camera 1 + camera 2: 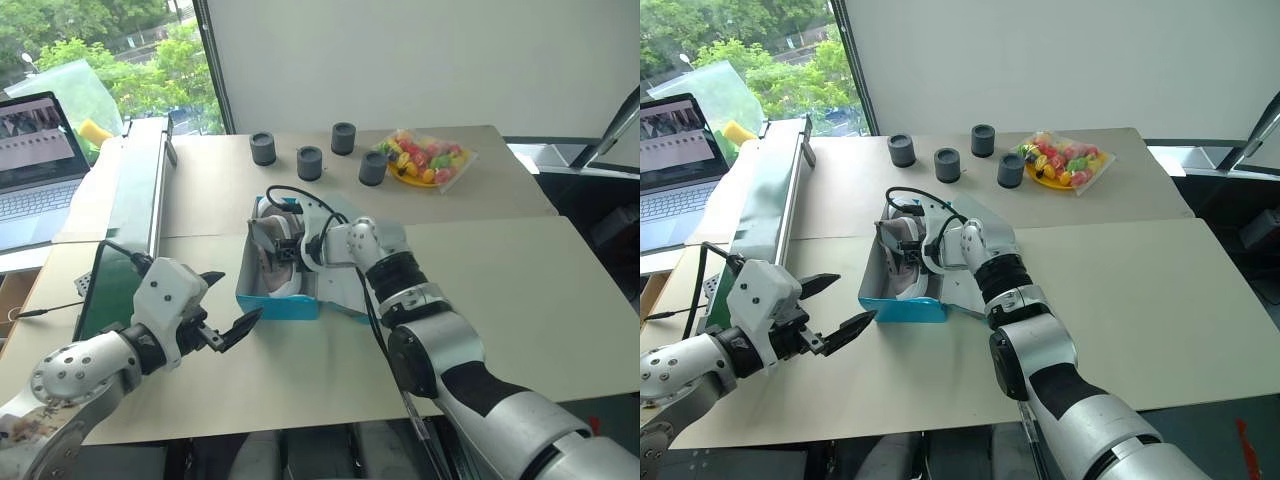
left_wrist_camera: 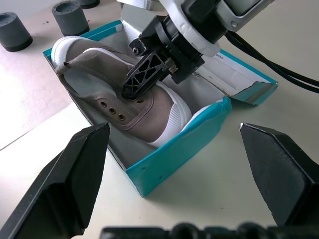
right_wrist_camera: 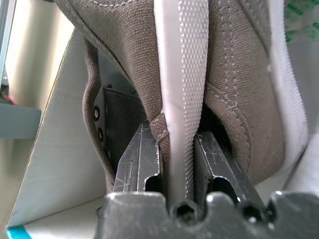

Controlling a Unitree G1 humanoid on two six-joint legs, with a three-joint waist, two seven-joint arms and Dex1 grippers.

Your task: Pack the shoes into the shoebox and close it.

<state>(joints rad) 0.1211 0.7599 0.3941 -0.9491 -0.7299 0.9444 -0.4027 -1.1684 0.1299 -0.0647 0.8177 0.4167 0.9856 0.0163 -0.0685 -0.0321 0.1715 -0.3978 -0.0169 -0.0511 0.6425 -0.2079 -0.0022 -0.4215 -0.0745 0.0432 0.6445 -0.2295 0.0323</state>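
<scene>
Right gripper (image 1: 272, 238) of mine reaches forward and down into the shoebox (image 1: 285, 303), its arm stretched across the table (image 1: 520, 290). Its two fingers are clamped on the side edge of a shoe (image 2: 124, 94), pinching the white strip there, as my right wrist view shows. That shoe lies inside the turquoise box, which sits open at the table's middle. My left gripper (image 1: 222, 310) hangs level just beside the box's near end, fingers spread wide, touching nothing.
</scene>
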